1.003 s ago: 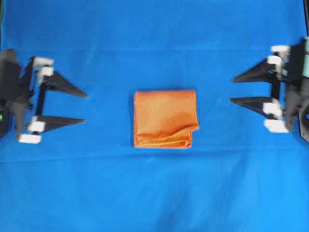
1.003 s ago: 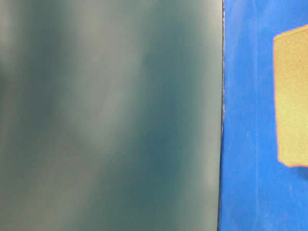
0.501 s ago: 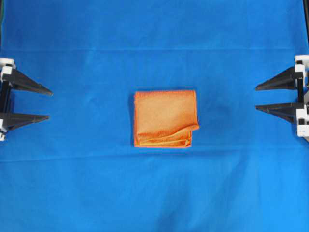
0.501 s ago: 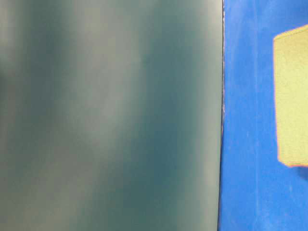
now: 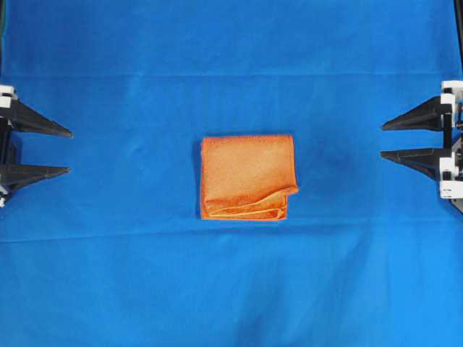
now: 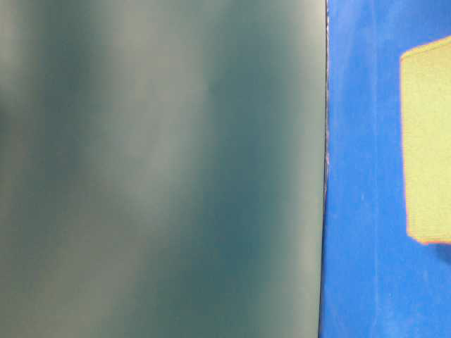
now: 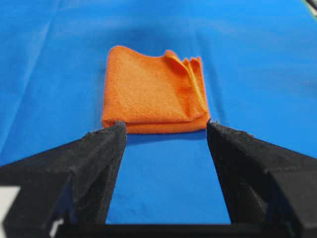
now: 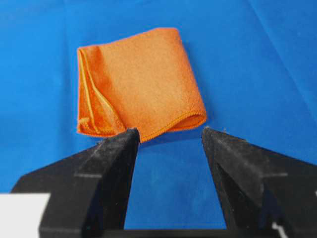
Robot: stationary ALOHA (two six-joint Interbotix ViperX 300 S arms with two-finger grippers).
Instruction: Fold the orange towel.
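Fingers, left: my left gripper (image 5: 69, 152) stands spread wide with nothing between the two black tapered fingers (image 7: 94, 158); it touches nothing and sits at the left edge of the overhead view, tips pointing inward.
Fingers, right: my right gripper (image 5: 381, 141) is parted as well and empty, its black fingers (image 8: 111, 163) clear of all cloth; it sits at the right edge of the overhead view, tips pointing inward toward the middle.
Towel: the bright orange fuzzy terry towel (image 5: 248, 177) lies folded into a compact rectangle at the middle of the blue cloth-covered table (image 5: 231, 289), well apart from both my grippers.
Towel layers: stacked hemmed edges show along its near side in the overhead view, with one corner bulging out at the right; the far side is one smooth fold.
Count: one towel, two grippers, two fingers on each.
Wrist views: from each wrist the towel (image 7: 153, 94) appears beyond my fingertips, framed in the gap, not touched; from the right it looks turned at a slant (image 8: 138, 89).
Table-level view: mostly a blurred grey-green surface (image 6: 162, 169); a strip of blue and part of the towel (image 6: 426, 141) show at the right.
Open room: bare blue cloth rings the towel on every side, with faint creases near the front.
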